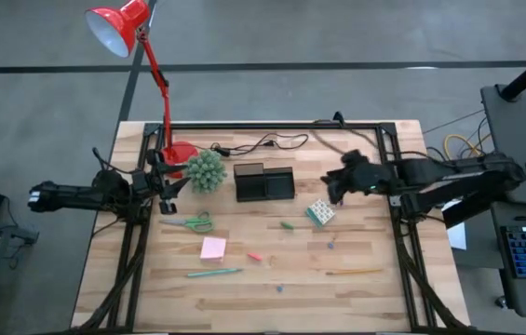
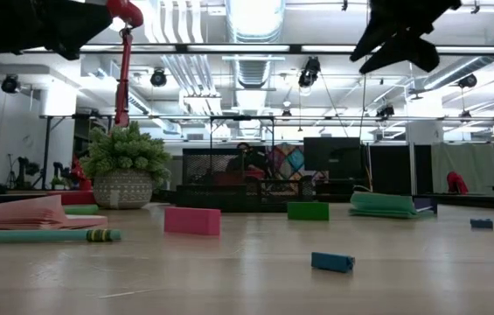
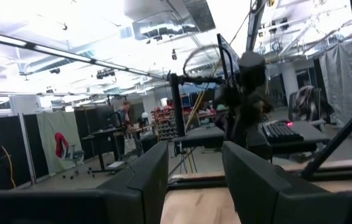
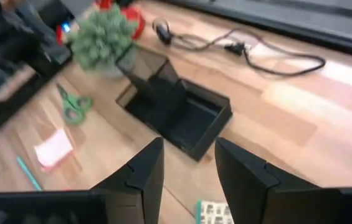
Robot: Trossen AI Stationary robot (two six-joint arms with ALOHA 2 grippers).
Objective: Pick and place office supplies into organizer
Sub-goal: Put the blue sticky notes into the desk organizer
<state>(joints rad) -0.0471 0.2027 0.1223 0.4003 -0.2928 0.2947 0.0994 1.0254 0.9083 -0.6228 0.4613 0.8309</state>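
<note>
Organizer (image 1: 264, 182) sits near the far-middle of the tabletop (image 1: 365, 302), apparently empty in the right wrist view, so I'd judge the job barely started. Right claw (image 4: 189, 163): fingers parted with a clear gap, nothing between them, raised off the wood near the right edge and looking down at the organizer, with the patterned block (image 1: 319, 212) just below it. That block looks like the likeliest first pick. Left claw (image 3: 195, 168): fingers apart, empty, parked level at the left edge by the lamp base (image 1: 180, 153) and plant (image 1: 206, 170), out of the right arm's way.

Supplies are scattered loose across the near half:
- scissors (image 1: 189, 222) and pink pad (image 1: 213, 247), left of centre
- green pen (image 1: 214, 273), near the front edge
- yellowish stick (image 1: 354, 272), toward the front right
- small red bit (image 1: 254, 256) and other tiny bits mid-table

Everything lies flat and apart, so each can be taken on its own. Cable (image 1: 272, 143) lies behind the organizer, clear of the route.
</note>
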